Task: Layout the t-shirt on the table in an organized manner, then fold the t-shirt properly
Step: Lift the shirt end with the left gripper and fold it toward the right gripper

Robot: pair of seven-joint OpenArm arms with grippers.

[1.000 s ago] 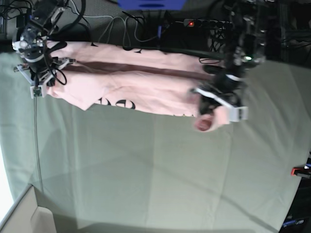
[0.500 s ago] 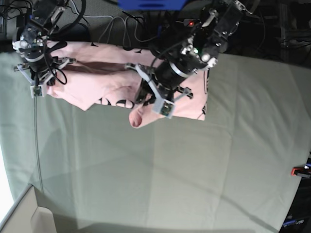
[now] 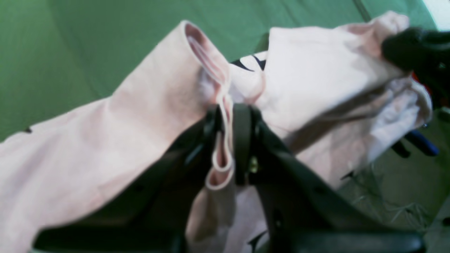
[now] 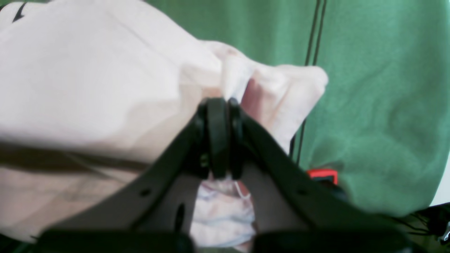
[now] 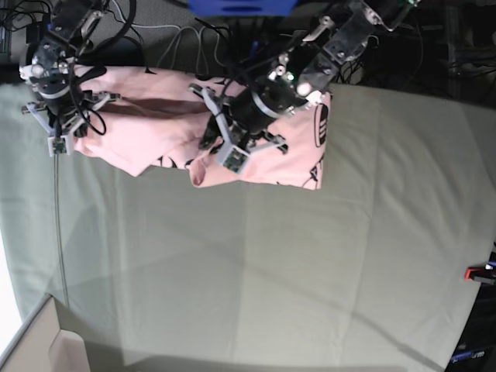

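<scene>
Left end effector, clamped on the t-shirt hem, is carrying it leftward toward the right end effector, apparently gripping the other end, doubling the shirt over on the tabletop.

Beyond the far edge of the work area lies a dark floor zone strewn with tangled black and grey cables. A black power strip with a lit red indicator lies among them. A flat bright blue panel sits at the top edge of the base view. At the right edge, a small red clamp is fixed beside dark equipment. The lower left corner shows a pale beige angled board, with a strip of strong white light along the left border. Illumination elsewhere is even and soft.
</scene>
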